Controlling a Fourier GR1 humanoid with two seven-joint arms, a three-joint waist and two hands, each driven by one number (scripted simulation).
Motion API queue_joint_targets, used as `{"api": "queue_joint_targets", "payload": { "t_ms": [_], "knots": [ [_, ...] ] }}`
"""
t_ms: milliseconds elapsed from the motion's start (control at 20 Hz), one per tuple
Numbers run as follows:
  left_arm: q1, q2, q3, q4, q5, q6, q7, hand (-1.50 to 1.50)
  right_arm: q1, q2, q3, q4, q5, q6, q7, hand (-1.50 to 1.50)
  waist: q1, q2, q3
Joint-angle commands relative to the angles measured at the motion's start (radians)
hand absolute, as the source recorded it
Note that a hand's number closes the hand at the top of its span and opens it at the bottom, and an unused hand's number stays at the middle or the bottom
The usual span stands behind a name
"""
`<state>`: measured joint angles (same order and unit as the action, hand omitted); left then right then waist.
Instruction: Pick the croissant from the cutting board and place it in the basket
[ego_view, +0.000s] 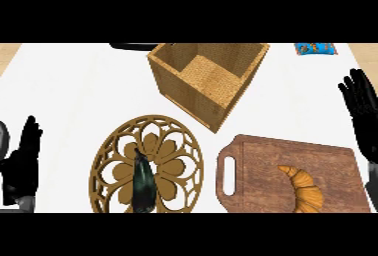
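A golden croissant (305, 189) lies on the brown wooden cutting board (262, 165) at the lower right of the head view. The wooden square basket (181, 80) stands at the top centre, with nothing showing inside it. My right hand (362, 112) is at the right edge, fingers straight and pointing up, open, above and to the right of the board and apart from the croissant. My left hand (22, 157) rests open at the left edge, fingers up, holding nothing.
A round wooden openwork trivet (173, 145) lies at lower centre with a dark eggplant (143, 182) on it. A blue packet (316, 48) sits at the far right. A dark object (133, 46) shows at the top edge behind the basket.
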<state>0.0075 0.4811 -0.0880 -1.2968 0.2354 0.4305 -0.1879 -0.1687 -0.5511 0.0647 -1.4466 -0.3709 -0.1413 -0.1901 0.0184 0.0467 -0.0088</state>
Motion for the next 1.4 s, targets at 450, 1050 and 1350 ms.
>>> {"api": "queue_joint_targets", "payload": {
  "t_ms": [450,1050,1350],
  "knots": [
    [-0.214,0.076,-0.141,-0.135,-0.068,-0.195,0.055,0.0,0.07,0.413,0.475,-0.22,-0.02,0.072,0.05,1.5,-0.042,-0.054,0.008],
    [-0.213,0.107,-0.124,-0.176,-0.057,-0.223,0.122,0.0,-0.116,-0.033,0.45,-0.424,0.6,-0.142,0.581,-1.5,-0.058,-0.071,-0.005],
    [-0.221,0.099,-0.132,-0.193,-0.061,-0.228,0.12,0.0,-0.231,-0.321,0.512,-0.482,0.557,0.279,0.778,-1.5,-0.028,-0.06,-0.002]
  ]
}}
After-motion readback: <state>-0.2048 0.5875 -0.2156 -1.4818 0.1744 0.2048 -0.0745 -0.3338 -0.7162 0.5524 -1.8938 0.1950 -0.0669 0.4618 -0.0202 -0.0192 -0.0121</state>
